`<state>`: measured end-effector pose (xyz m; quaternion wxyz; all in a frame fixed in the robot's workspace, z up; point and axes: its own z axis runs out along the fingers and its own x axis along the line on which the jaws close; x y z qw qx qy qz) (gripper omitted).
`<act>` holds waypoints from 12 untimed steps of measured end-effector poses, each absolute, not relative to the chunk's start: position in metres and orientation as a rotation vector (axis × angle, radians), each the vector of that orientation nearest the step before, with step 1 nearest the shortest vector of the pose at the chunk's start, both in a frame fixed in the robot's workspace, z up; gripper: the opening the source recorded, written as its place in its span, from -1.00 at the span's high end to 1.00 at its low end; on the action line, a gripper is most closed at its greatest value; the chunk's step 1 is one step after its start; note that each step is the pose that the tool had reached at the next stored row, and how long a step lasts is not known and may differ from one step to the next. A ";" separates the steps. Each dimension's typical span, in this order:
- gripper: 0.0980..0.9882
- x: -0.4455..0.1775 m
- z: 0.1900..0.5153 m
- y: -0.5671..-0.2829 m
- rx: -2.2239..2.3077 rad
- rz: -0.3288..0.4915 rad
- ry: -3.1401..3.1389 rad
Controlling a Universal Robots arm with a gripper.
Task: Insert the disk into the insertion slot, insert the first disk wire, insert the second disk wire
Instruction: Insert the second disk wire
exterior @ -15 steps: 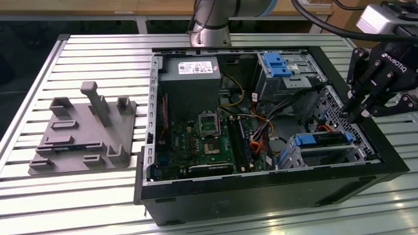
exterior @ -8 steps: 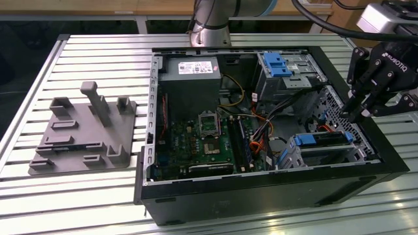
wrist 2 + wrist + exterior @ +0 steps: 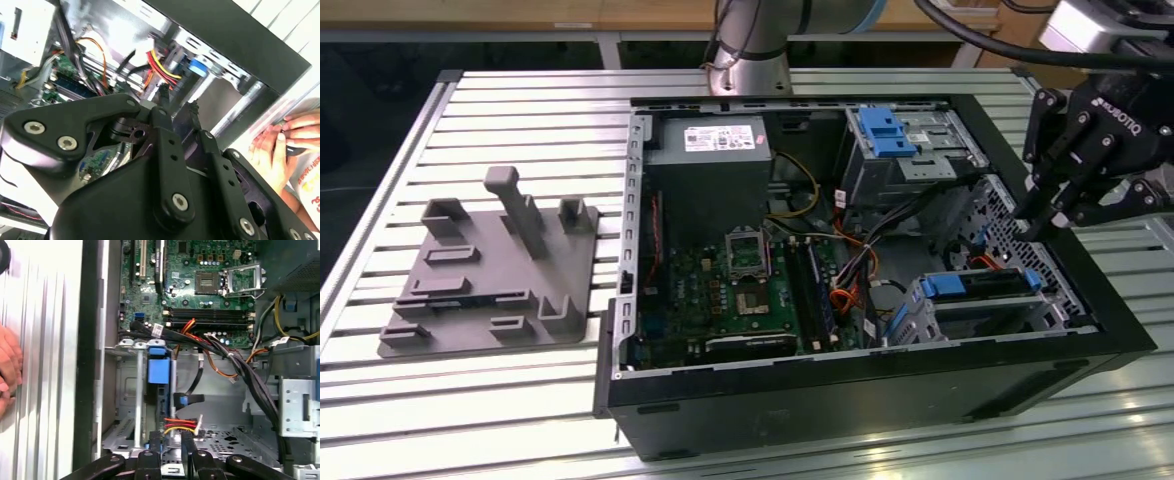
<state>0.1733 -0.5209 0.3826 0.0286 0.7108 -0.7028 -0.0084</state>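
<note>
The disk [image 3: 981, 285], in its bright blue caddy, lies in the insertion slot [image 3: 918, 322], the low silver cage at the case's front corner on the exterior view's right. In the first wrist view the caddy handle [image 3: 156, 371] stands up from that cage [image 3: 127, 390]. My gripper [image 3: 1027, 222] hangs over the case wall just behind the cage. Its black fingers stand close together [image 3: 171, 442] with the end of a red-yellow-black disk wire [image 3: 180, 425] below them. The same wire [image 3: 162, 65] and caddy [image 3: 197, 66] show beyond the gripper [image 3: 177, 100] in the second wrist view.
A taller grey cage with a blue latch [image 3: 894, 135] stands at the back. Cable bundles [image 3: 235, 360] cross above the motherboard [image 3: 747, 290]. A person's hand [image 3: 7, 370] rests outside the case wall. A grey fixture [image 3: 494, 270] sits on the slatted table.
</note>
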 end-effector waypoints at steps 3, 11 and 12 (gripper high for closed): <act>0.53 0.173 0.382 -0.507 2.190 -0.019 -2.166; 0.53 0.151 0.377 -0.504 2.185 -0.002 -2.161; 0.53 0.150 0.377 -0.504 2.185 -0.002 -2.161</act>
